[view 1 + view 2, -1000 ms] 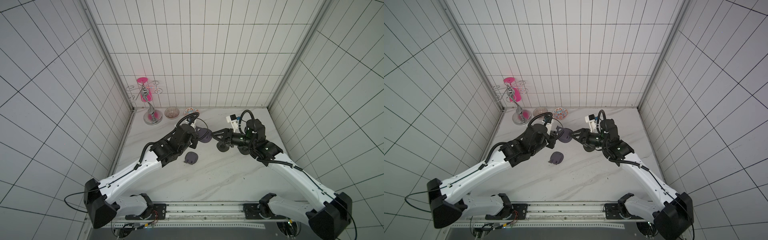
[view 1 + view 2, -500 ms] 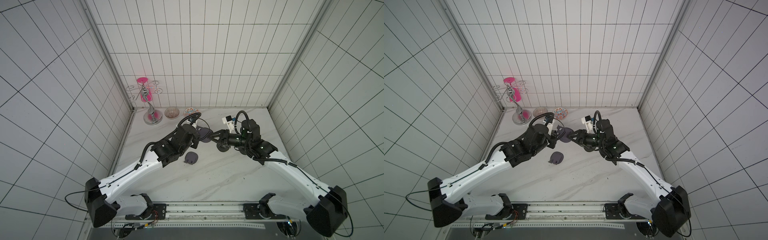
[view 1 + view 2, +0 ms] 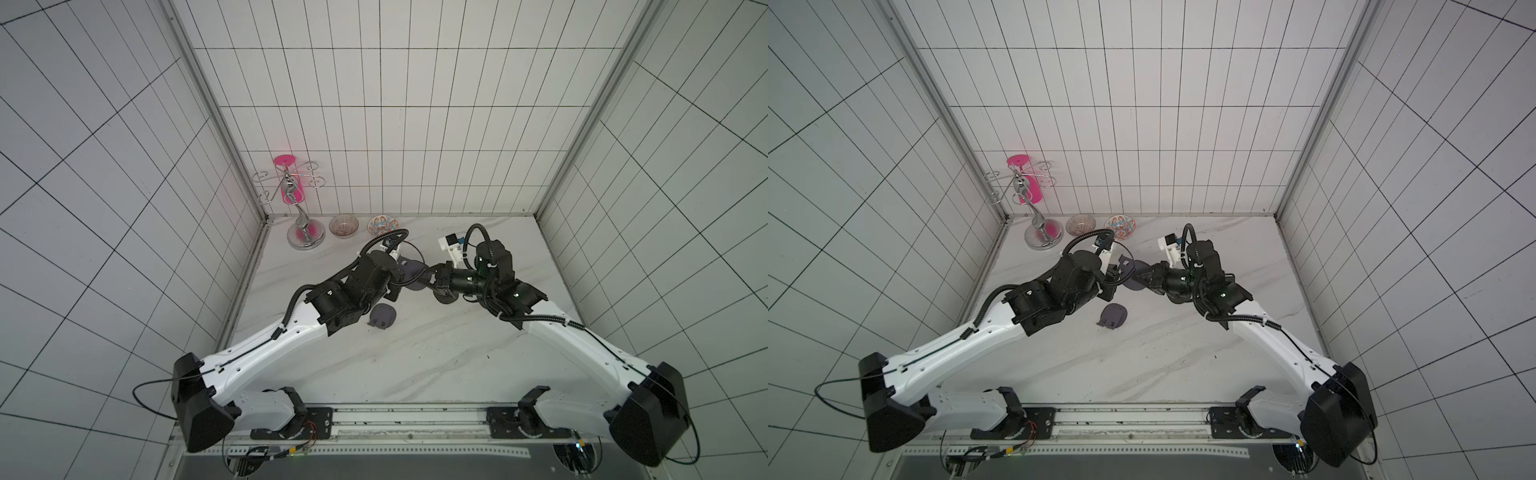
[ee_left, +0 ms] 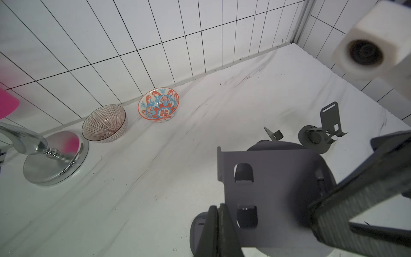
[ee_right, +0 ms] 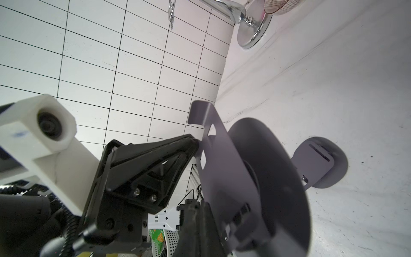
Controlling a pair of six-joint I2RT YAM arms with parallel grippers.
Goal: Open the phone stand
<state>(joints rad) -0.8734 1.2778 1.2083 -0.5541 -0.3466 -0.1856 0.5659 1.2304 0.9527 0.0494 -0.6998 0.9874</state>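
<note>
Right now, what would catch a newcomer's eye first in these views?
The two arms meet above mid-table, with the left claw and right claw both shut on one grey phone stand held off the table. Next comes a second grey stand lying folded on it close by. Then there is the chrome rack with a pink piece in the far left corner.

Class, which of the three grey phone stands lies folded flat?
The folded stand, lying loose, plate flat on base. The held stand is clamped by left pincer and right pincer; the open stand has its plate raised.
</note>
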